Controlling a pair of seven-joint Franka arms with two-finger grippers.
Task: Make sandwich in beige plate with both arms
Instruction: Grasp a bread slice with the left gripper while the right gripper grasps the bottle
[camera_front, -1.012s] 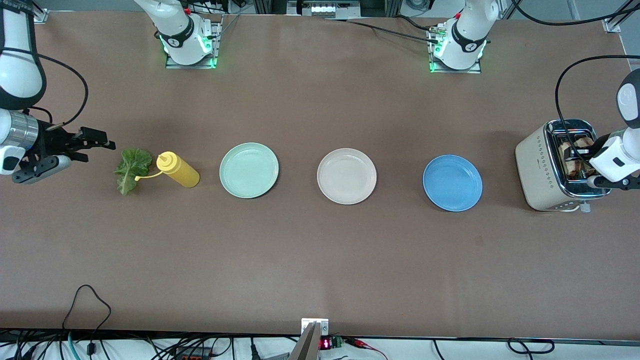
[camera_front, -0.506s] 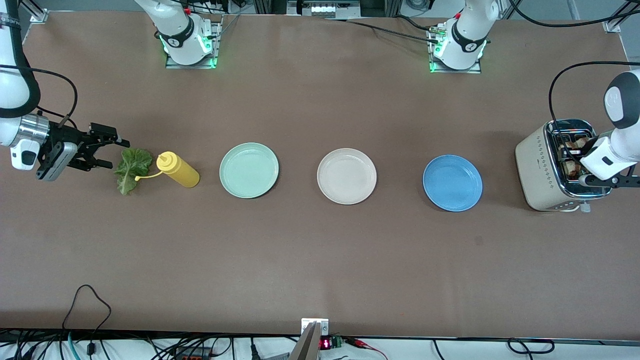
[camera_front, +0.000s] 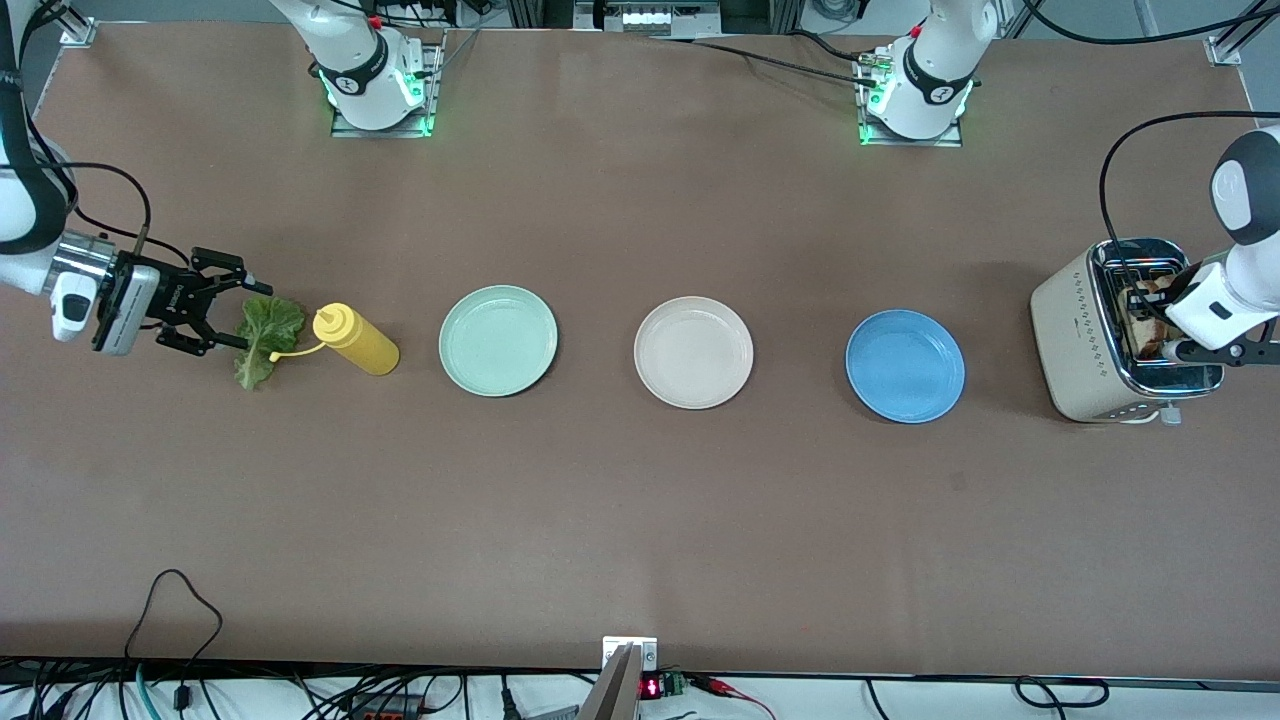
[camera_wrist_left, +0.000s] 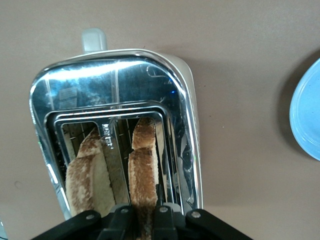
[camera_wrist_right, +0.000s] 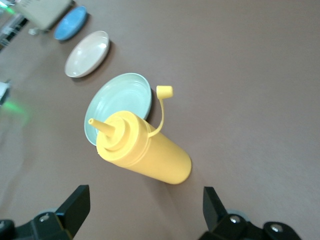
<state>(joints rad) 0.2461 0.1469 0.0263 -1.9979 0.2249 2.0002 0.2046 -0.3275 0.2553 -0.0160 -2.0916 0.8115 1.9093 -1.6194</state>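
R gripper (camera_front: 222, 300) at the R arm's end of the table, fingers (camera_wrist_right: 75, 202) spread wide, holding nothing, tips at the edge of the lettuce leaf (camera_front: 262, 337). Yellow bottle (camera_front: 358, 340) beside the leaf, cap off on its tether. Mint plate (camera_front: 498, 340), then beige plate (camera_front: 693, 352) mid-table w/ nothing on it, then blue plate (camera_front: 905, 365). L gripper (camera_wrist_left: 142, 220) over the toaster (camera_front: 1085, 340), fingers narrow, clamped on a toast slice (camera_wrist_left: 144, 172) in one slot; second slice (camera_wrist_left: 89, 175) in the other slot.
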